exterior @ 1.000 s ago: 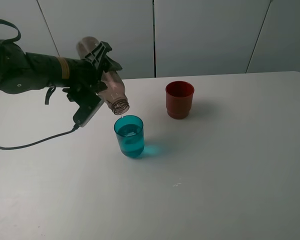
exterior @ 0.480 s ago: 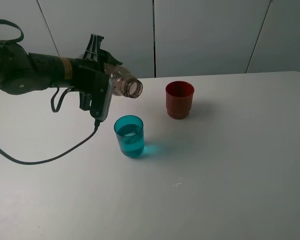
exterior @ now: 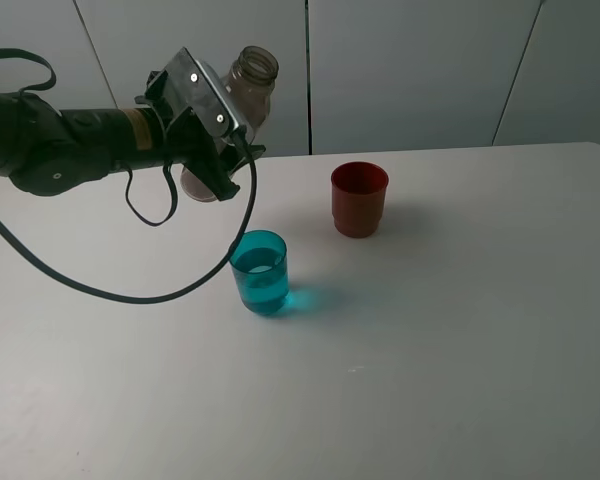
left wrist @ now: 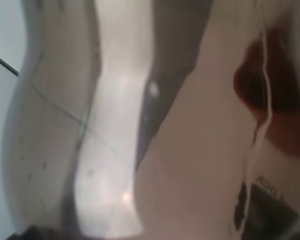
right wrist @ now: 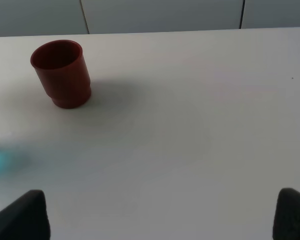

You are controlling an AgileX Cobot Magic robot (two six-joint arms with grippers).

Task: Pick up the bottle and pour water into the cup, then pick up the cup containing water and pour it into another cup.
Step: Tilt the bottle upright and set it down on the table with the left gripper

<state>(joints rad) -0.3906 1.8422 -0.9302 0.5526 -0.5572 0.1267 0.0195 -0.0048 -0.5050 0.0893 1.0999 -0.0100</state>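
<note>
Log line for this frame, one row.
left gripper: shut on bottle, mouth up, aloft | cup: holds water | another cup: upright, apart | right gripper: open

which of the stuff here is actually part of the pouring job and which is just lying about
Part of the job:
bottle, held up
blue cup, water in it
red cup

Just there:
black cable
table
</note>
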